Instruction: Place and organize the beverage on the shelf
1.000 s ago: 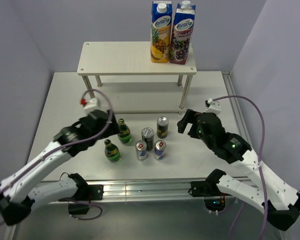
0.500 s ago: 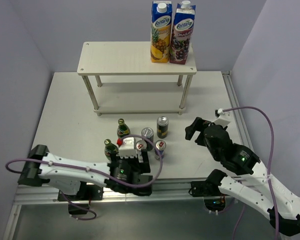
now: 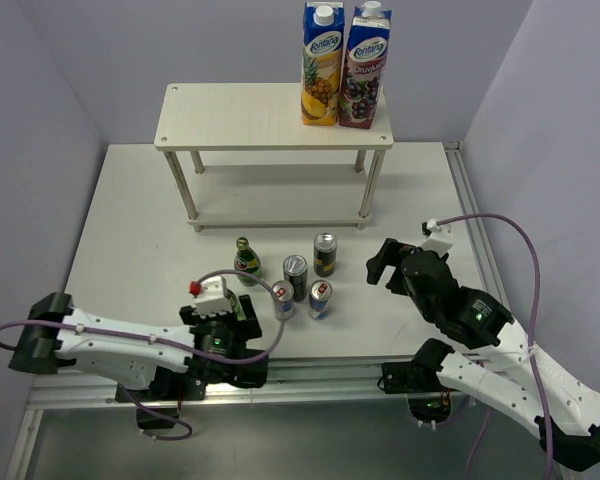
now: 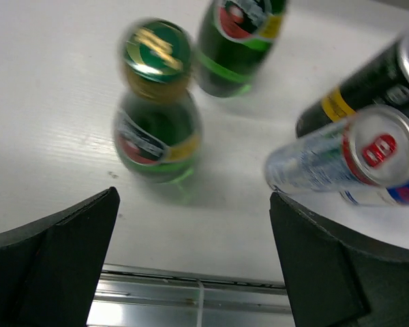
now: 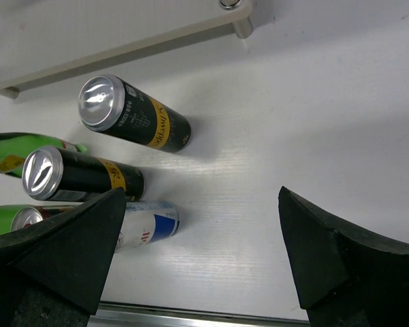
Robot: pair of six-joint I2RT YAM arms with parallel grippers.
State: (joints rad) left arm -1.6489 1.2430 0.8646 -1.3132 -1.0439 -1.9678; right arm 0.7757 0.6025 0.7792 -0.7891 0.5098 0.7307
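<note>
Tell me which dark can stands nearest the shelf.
The right-hand dark can: it stands furthest back of the group, closest to the shelf. The other dark can is forward and left of it.

Left arm stretched low, left jaws wide, right arm bent, right jaws wide

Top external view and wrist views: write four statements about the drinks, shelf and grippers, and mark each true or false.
1. Two juice cartons stand on the top board of the shelf. True.
2. The dark slim cans sit on the lower board. False: they stand on the table in front of the shelf.
3. The left gripper and right gripper are open, holding nothing. True.
4. A green bottle lies on its side. False: both stand upright.
</note>
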